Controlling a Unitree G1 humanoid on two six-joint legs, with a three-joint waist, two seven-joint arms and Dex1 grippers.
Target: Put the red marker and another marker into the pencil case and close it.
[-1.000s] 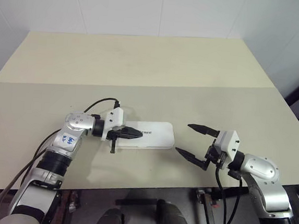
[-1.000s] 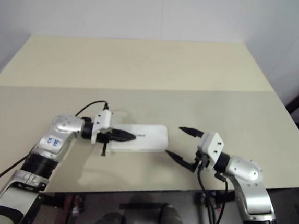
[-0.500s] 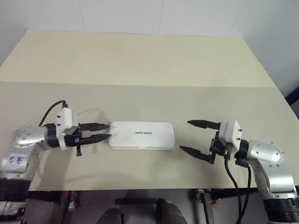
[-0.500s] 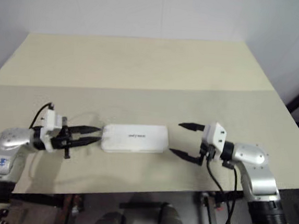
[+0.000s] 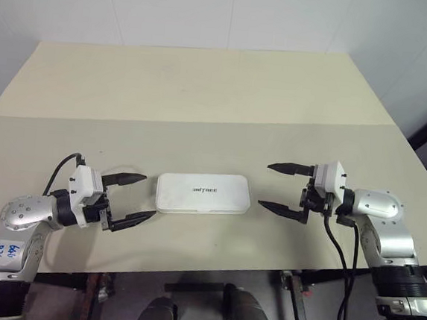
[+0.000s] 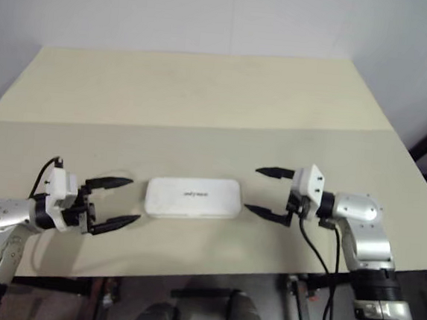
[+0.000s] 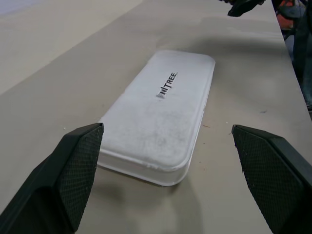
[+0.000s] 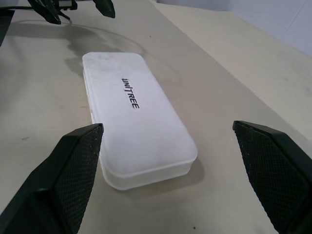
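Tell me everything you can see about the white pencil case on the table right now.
The pencil case is a white rounded-rectangle box that looks like hard matte plastic, with small dark "Unitree" lettering on its lid. The lid is shut. It lies flat on the beige table, long side across the robot's front, between the left gripper and the right gripper. Both are open and clear of it; only the table touches it.

I count one white rounded-rectangle hard plastic pencil case [image 5: 203,193] with small dark lettering on its lid, one pale beige worktop [image 5: 204,92] carrying it, and four black fingers of mine, two on each of my two arms.
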